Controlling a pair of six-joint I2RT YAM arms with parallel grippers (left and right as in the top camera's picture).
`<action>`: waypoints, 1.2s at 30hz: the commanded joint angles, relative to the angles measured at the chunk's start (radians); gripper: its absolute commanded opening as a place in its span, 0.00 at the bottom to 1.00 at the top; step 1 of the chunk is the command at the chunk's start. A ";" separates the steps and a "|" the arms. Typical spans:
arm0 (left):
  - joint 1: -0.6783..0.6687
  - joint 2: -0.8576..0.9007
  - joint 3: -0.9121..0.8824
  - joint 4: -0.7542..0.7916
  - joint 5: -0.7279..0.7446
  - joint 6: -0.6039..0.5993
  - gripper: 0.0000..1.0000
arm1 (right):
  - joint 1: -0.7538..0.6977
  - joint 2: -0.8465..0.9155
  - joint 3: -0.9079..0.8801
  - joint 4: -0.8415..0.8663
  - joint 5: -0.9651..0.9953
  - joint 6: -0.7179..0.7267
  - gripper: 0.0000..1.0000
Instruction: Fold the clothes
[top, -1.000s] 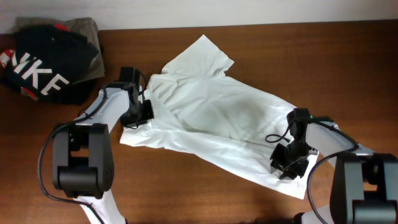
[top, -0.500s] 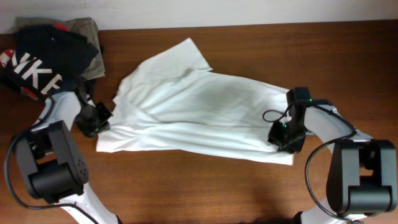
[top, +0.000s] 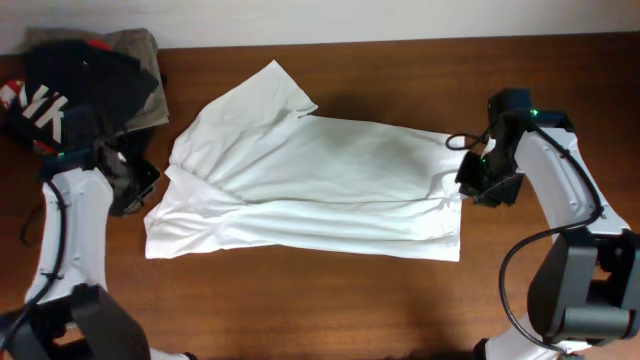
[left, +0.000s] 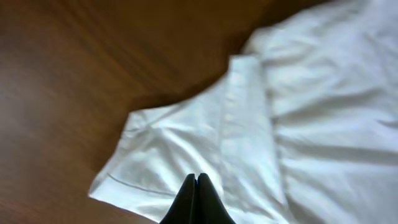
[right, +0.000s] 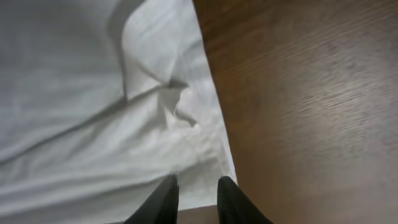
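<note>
A white T-shirt (top: 310, 185) lies spread across the middle of the brown table, one sleeve pointing to the back left. My left gripper (top: 138, 186) hovers at the shirt's left edge. In the left wrist view its fingers (left: 198, 180) are pressed together with nothing between them, above the shirt's left sleeve (left: 186, 143). My right gripper (top: 476, 186) is at the shirt's right edge. In the right wrist view its fingers (right: 196, 186) are apart over the shirt's hem corner (right: 205, 155), holding nothing.
A pile of dark clothes, with a black shirt with white lettering (top: 70, 95) on top of an olive garment (top: 135, 45), sits at the back left corner, just behind my left arm. Bare wood (right: 311, 93) lies right of the shirt.
The shirt slid left across the table and flattened out. My left arm swung left and my right arm moved back; both grippers have let go of the cloth.
</note>
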 joint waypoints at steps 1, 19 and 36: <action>-0.059 0.032 -0.001 -0.010 -0.007 0.029 0.01 | 0.029 0.005 -0.071 0.016 -0.033 -0.039 0.25; -0.093 0.090 -0.001 -0.031 -0.011 0.080 0.01 | 0.035 0.012 -0.375 0.440 0.027 -0.034 0.23; -0.103 0.090 -0.001 -0.035 0.107 0.104 0.03 | -0.090 0.012 -0.138 0.066 0.242 0.018 0.99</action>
